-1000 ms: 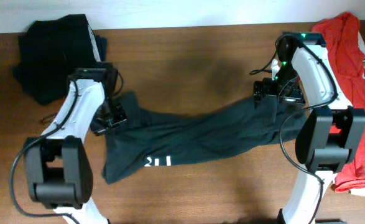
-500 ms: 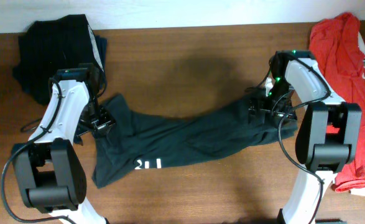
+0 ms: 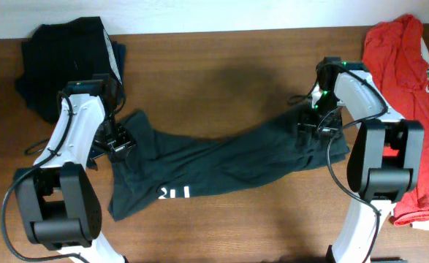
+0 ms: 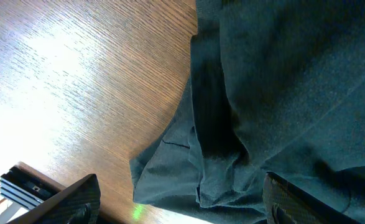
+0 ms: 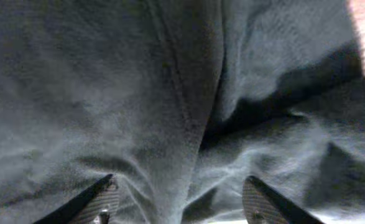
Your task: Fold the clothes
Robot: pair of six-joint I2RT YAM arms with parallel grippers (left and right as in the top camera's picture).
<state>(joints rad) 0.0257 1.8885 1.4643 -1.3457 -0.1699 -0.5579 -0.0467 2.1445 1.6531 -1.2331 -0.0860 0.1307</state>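
The dark charcoal T-shirt lies crumpled in a long band across the table, white lettering showing near its lower left. My left gripper hovers over the shirt's left end. In the left wrist view that gripper is open, a bunched corner of the shirt lying loose between its fingers. My right gripper is pressed down on the shirt's right end. Seen from the right wrist, this gripper has its jaws apart, with a ridge of cloth between them.
A red shirt is spread at the right edge, partly under the right arm's base. Folded dark garments sit at the back left corner. Brown wooden table shows bare behind the T-shirt.
The left gripper opened, let go of the shirt's left end and shifted left. The right gripper came down onto the right end and its jaws have narrowed.
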